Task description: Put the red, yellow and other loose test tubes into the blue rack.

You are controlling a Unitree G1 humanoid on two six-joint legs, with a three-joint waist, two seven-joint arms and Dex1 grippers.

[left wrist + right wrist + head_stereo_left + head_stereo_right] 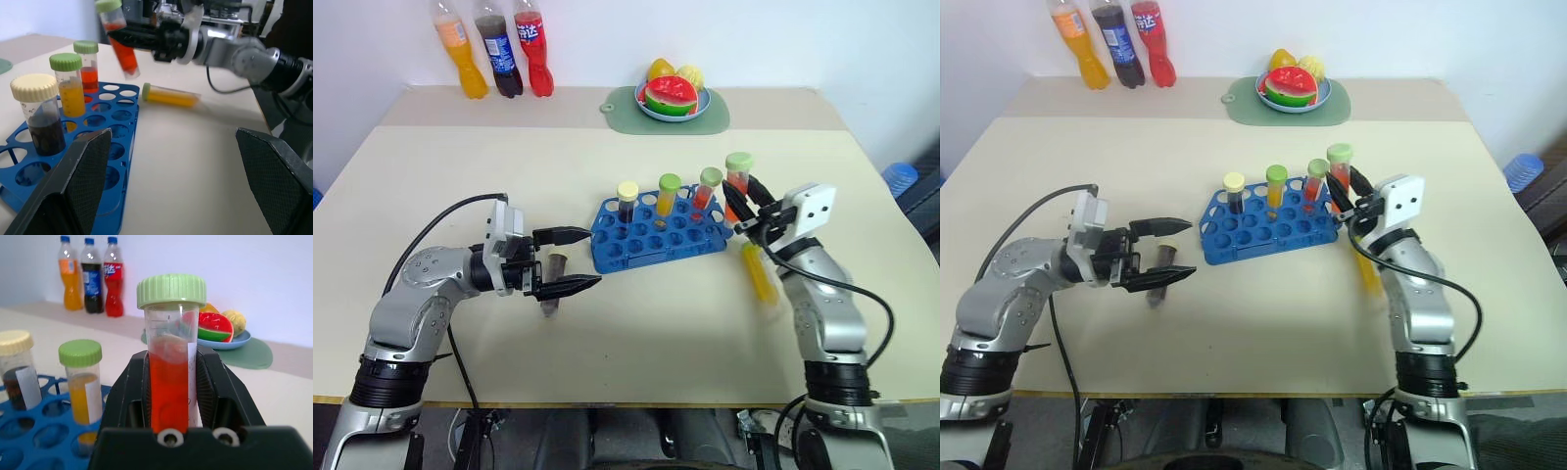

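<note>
Your right gripper [741,203] is clamped on a red tube [169,377] with a green cap, held upright just off the right end of the blue rack [651,238]. To seat it well, keep the tube vertical, bring its cone tip over an empty hole near that right end, and lower straight down before you let go; a tilt would catch the tip on the hole's rim or nudge the tubes next to it. Three tubes already stand along the rack's far row: a dark one with a yellow cap [626,203], a yellow one with a green cap [668,195], and a red one with a green cap [708,188]. Two loose tubes remain on the table: a yellow one [759,271] lying flat just right of the rack, beneath your right arm, and a dark one [553,283] lying left of the rack, under your left gripper [578,259], whose fingers are spread wide and hold nothing. The beige table [656,333] is flat and uncluttered around the rack; at its far edge, against a white wall, stand three soft-drink bottles [494,51] and a fruit bowl [674,98] on a green mat [713,113], well clear of your work.
</note>
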